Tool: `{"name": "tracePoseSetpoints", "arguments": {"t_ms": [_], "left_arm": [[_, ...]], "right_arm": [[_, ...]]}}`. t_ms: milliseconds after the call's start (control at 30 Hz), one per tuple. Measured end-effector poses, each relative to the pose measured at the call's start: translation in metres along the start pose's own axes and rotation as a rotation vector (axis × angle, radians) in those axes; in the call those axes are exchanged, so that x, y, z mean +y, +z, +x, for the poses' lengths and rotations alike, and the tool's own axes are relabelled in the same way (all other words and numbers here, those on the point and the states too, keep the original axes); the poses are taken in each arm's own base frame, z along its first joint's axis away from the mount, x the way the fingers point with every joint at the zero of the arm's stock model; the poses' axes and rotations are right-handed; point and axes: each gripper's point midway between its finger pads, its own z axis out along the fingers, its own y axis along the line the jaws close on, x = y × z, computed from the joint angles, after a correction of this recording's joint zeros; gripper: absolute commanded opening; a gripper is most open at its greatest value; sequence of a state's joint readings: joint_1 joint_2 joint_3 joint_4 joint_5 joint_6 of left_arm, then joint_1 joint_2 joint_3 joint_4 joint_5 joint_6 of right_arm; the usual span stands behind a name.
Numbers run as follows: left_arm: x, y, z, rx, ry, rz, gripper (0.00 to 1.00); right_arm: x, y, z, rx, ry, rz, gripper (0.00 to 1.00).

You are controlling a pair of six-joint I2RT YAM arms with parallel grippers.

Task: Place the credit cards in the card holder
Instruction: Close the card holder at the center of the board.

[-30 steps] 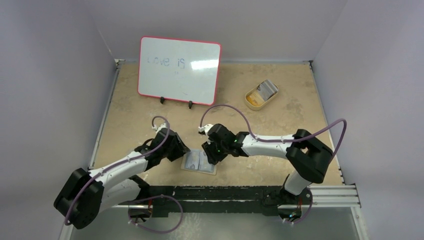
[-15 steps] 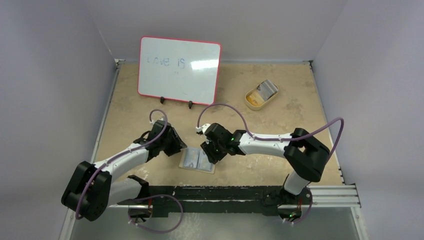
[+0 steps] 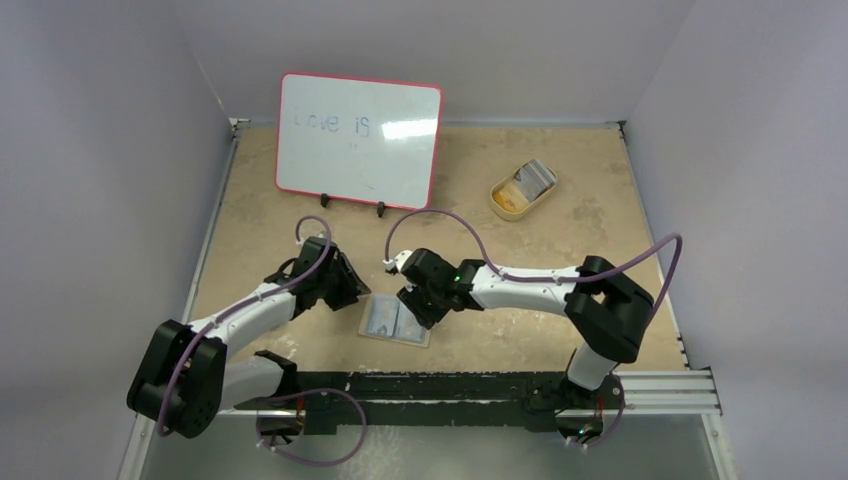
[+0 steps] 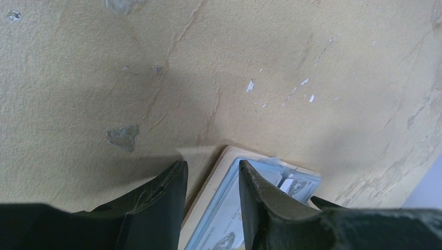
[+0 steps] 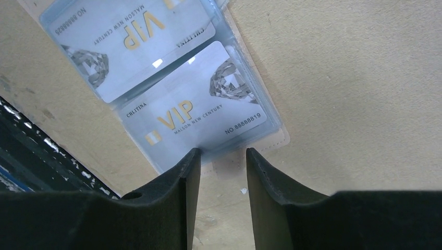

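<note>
Fingers point(image 4: 156, 208) of left gripper point(image 4: 211, 172) and right gripper point(image 5: 222, 156) parted, empty; open card holder point(image 3: 385, 325), cards point(image 5: 193, 112) inside, lies flat between them, its length running gripper to gripper.

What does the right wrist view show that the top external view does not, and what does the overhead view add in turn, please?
Only the right wrist view: the gold VIP lettering on two credit cards, and the right fingers standing apart with nothing between them. Only the top external view: the whiteboard, the tan dish and the left arm. Both: the open card holder lying flat on the table.
</note>
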State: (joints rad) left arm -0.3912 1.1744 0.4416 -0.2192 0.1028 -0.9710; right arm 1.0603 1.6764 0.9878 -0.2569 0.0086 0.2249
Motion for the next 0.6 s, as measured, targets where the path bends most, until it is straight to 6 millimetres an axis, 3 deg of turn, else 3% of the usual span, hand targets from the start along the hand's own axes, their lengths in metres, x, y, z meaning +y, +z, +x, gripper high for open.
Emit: {"name": "tracePoseSetpoints", "arguments": {"t_ms": [600], "left_arm": [[-0.0023,-0.0006,0.0009,0.017,-0.004,0.014,0.41]], "right_arm": [[-0.0055,0.0002,0.0075,0.092,-0.092,0.016,0.40]]}}
